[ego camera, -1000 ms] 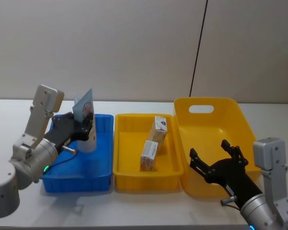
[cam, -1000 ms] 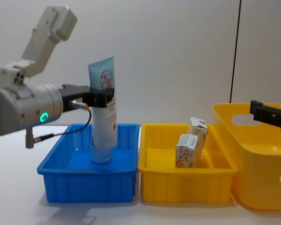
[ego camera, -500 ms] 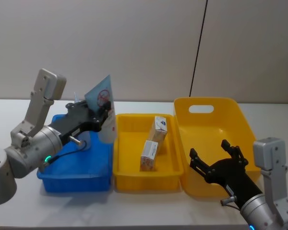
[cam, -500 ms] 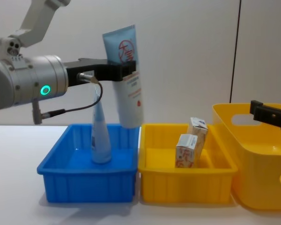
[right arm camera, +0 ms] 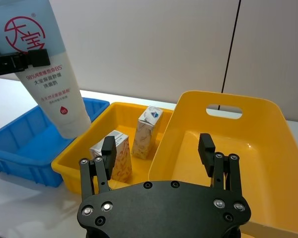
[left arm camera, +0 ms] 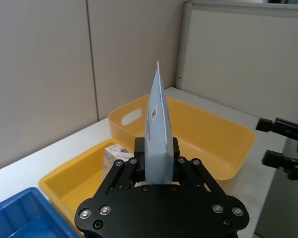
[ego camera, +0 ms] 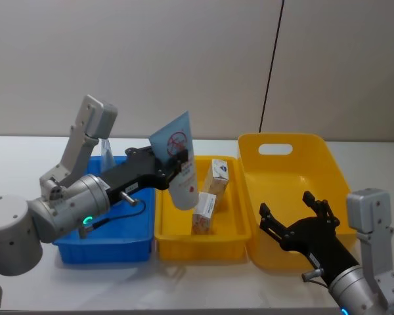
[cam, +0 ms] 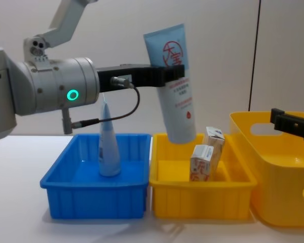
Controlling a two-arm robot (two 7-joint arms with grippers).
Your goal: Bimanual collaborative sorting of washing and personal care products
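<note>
Carry step in hand: the left gripper [cam: 168, 76] has its jaws pinching the tube [cam: 176, 101], cartons [cam: 202, 161] below them; next, probably, bringing it between the right gripper [right arm camera: 157, 147]'s spread jaws for handover.

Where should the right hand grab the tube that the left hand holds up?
Grip the tube on its thick lower half, coming from the robot's right: the left hand clamps the flat upper end, and the lower half hangs free over the small yellow bin.
</note>
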